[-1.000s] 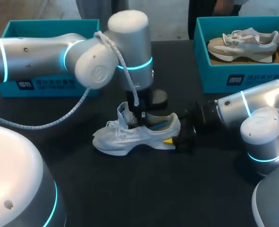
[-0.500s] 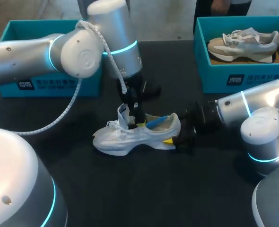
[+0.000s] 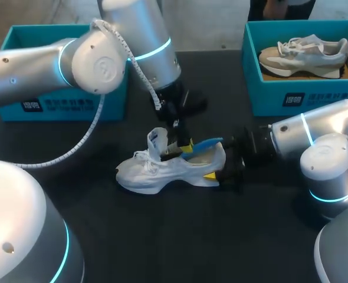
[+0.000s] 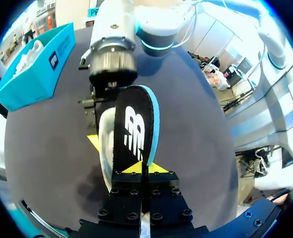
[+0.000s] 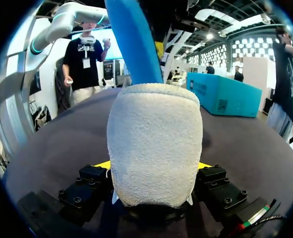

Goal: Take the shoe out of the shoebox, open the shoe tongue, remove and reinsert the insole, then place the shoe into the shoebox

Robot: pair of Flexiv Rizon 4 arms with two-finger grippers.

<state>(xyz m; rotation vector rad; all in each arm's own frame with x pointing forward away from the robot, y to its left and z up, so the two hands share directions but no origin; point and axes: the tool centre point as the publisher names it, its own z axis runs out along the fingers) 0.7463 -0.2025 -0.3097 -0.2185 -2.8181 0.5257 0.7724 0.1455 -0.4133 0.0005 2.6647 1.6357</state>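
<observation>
**Insole removal, judged to be under way.** The white knit sneaker point(image 3: 162, 171) is standing on its sole near the middle of the black counter point(image 3: 174, 236). Its toe is pointing toward the left arm's side and its tongue is standing up, open.

The right claw point(image 3: 218, 174) is pinching the sneaker's heel from both sides, low against the counter. This grip is judged to be anchoring the sneaker so that it is not rising with the insole.

The left claw point(image 4: 142, 167) is reaching down from above the sneaker's collar and is pressed together on the middle of the blue foam insole with a black top face point(image 3: 202, 144). The insole is slanting up over the sneaker's opening toward the heel. Its heel end is clear of the heel.

**Edges and room.**
- **Above the sneaker:** the space is lying open, so a straight lift looks the least obstructed path.
- **Heel side:** the right arm is occupying this side.
- **Behind the sneaker, toe side:** a teal cardboard shoebox point(image 3: 20, 106) is sitting well apart, partly hidden by the left arm. It is judged to be the return place.
- **Behind the sneaker, heel side:** a second teal shoebox point(image 3: 262, 94) is holding a beige sneaker point(image 3: 304, 52).
- **In front of the sneaker:** bare counter is showing.
</observation>
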